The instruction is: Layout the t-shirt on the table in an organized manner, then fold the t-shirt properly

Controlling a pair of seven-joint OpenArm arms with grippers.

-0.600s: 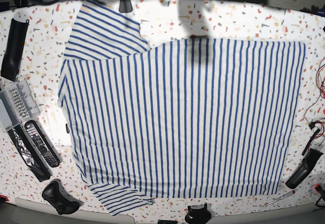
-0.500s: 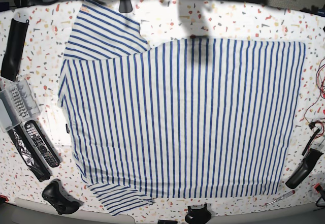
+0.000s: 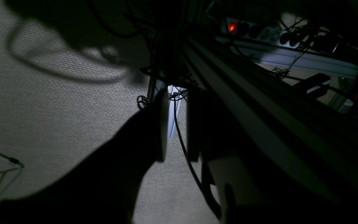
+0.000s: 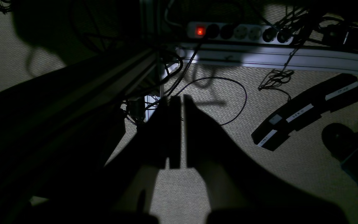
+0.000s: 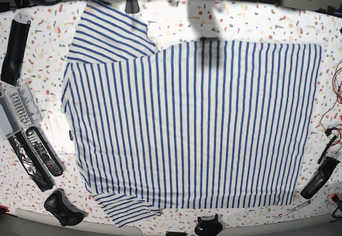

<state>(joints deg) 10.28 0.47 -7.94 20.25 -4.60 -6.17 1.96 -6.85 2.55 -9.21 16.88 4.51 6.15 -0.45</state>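
Observation:
The t-shirt (image 5: 192, 123), white with thin blue stripes, lies spread flat on the speckled table (image 5: 176, 19). Its collar side is at the left, with a small dark tag (image 5: 70, 135), and its hem is at the right. One sleeve lies at the top left and the other at the bottom left. Both grippers show partly at the top edge in the base view. In the left wrist view my left gripper (image 3: 177, 124) hangs in the dark over carpet, with only a small gap between its fingers and nothing held. In the right wrist view my right gripper (image 4: 182, 133) is nearly closed and empty.
Left of the shirt lie a black tube (image 5: 13, 43), a grey box (image 5: 13, 110), remotes (image 5: 43, 150) and a black controller (image 5: 61, 206). At the right edge are red wires (image 5: 334, 97), a black tool (image 5: 319, 177) and a screwdriver (image 5: 294, 209). A power strip (image 4: 238, 32) sits along a metal rail.

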